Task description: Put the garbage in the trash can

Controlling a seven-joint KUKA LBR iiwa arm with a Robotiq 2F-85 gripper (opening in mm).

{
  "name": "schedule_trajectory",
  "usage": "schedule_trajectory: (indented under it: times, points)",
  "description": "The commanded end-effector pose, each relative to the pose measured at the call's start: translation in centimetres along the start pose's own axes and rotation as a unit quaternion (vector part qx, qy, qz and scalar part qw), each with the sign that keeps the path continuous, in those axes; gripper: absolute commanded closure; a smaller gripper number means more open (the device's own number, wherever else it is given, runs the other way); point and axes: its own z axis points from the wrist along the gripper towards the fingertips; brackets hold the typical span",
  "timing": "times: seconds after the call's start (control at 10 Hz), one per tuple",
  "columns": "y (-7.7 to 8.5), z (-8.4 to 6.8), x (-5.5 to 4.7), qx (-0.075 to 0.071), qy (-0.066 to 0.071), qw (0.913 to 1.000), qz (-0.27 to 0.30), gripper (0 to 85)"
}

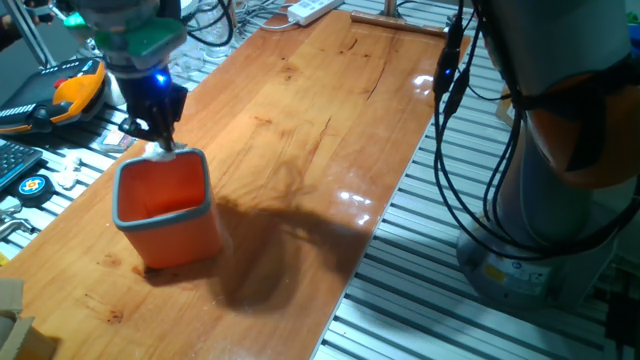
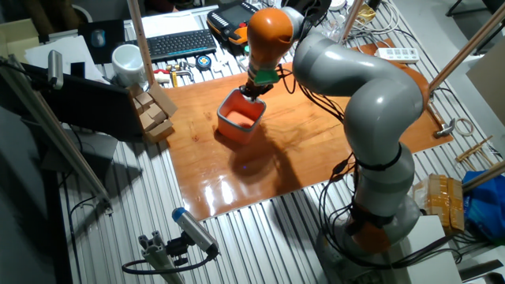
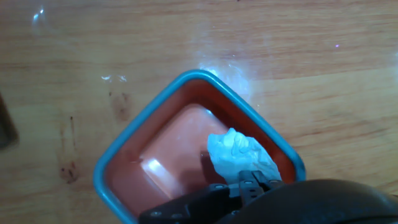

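Observation:
The trash can [image 1: 168, 212] is an orange bin with a grey rim that stands near the left end of the wooden table. In the hand view I look straight down into the trash can [image 3: 186, 84], whose rim looks bluish. The garbage [image 3: 240, 154], a crumpled white wad, hangs over the bin's opening near one wall. My gripper [image 3: 255, 180] is shut on the wad's edge. From the side, the gripper [image 1: 160, 135] hovers just above the bin's far rim, with the garbage [image 1: 166, 152] showing white below the fingertips. From the other side, the gripper [image 2: 254, 91] stands over the trash can [image 2: 237, 125].
An orange-and-black tool [image 1: 75, 90] and small parts lie left of the table. A keyboard [image 2: 177, 43] and a white mug [image 2: 126, 59] sit beyond the bin, and an open cardboard box sits left of it. A power strip [image 1: 310, 10] lies at the far end. The table's edge [image 1: 365, 250] drops to slatted metal.

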Motion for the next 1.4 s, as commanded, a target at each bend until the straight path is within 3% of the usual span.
schedule_trajectory:
  times: [0.0,0.1,0.2,0.3,0.4,0.7,0.8,0.9,1.1,1.3]
  points:
    - [0.1,0.4,0.0,0.002,-0.002,1.0,0.0,85.0]
    - [0.3,0.8,0.1,-0.003,-0.002,1.0,0.004,85.0]
    - [0.5,1.0,0.3,-0.003,-0.007,0.9999,0.013,68.0]
    - [0.6,1.1,0.6,-0.003,-0.015,0.9996,0.025,17.0]
    - [0.7,1.1,0.8,-0.007,-0.017,0.9994,0.029,0.0]
    - [0.4,1.0,0.8,-0.01,-0.017,0.9993,0.032,0.0]
    - [0.1,0.8,0.8,-0.01,-0.016,0.9994,0.029,17.0]
    - [-0.4,0.5,0.6,-0.01,-0.012,0.9996,0.022,17.0]
    - [-2.4,-0.1,0.1,-0.014,-0.004,0.9999,0.0,51.0]
    - [-5.4,0.3,-0.3,-0.018,-0.01,0.9994,-0.028,51.0]
